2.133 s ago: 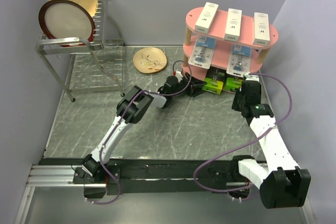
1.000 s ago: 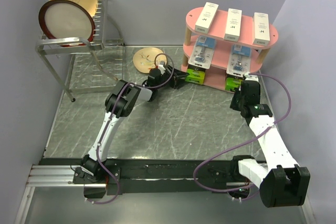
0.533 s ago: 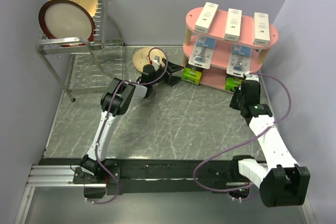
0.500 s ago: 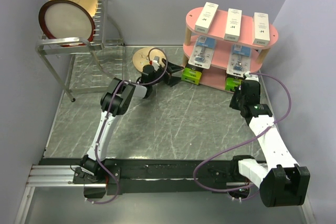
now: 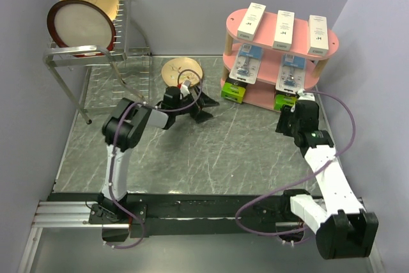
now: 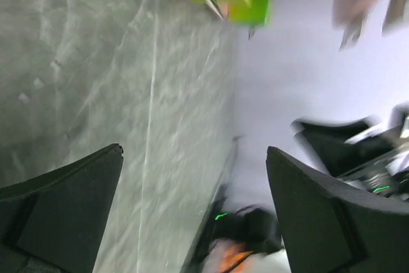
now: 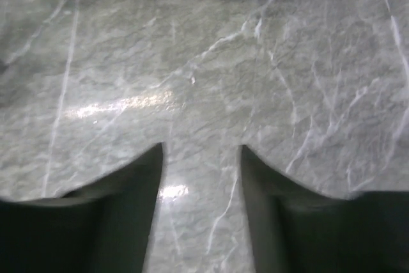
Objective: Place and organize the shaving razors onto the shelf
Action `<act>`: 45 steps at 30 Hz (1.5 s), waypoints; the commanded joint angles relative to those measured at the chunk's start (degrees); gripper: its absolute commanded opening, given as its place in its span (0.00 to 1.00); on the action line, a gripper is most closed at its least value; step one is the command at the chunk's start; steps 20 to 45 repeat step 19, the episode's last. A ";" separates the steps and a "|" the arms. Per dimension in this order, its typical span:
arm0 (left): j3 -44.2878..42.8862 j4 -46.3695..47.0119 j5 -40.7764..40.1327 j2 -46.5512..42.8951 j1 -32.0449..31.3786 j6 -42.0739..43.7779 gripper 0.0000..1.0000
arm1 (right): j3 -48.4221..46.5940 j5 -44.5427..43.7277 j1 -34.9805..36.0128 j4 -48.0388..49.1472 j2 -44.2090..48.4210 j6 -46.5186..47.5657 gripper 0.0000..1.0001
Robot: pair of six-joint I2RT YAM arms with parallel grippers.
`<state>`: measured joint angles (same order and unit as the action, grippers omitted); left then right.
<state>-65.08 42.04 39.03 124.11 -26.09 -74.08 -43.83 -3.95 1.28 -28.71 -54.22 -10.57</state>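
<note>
Standing at the far right of the grey, white-veined table (image 5: pixel 223 151), the pink shelf (image 5: pixel 267 27) has three oval boards on pale round wooden posts (image 5: pixel 227 46) and holds all seven razor packs. Three slim white boxes (image 5: pixel 283 29) lie on the top board, two blue-white blister cards (image 5: pixel 245 65) on the middle one, and two glossy black-and-green boxes (image 5: pixel 234 92) sit at the bottom. A wire rack (image 5: pixel 96 55) carries two round plates (image 5: pixel 82 25), and a third small plate (image 5: pixel 179 68) lies flat on the table. The left gripper (image 6: pixel 193 155) has its fingers spread wide and the right gripper (image 7: pixel 200 150) has its fingers apart. Neither holds anything.
</note>
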 commanded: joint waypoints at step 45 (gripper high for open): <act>-8.31 -53.56 -18.20 -40.61 -1.34 64.94 1.00 | -12.50 8.76 -0.93 -12.69 13.08 11.80 1.00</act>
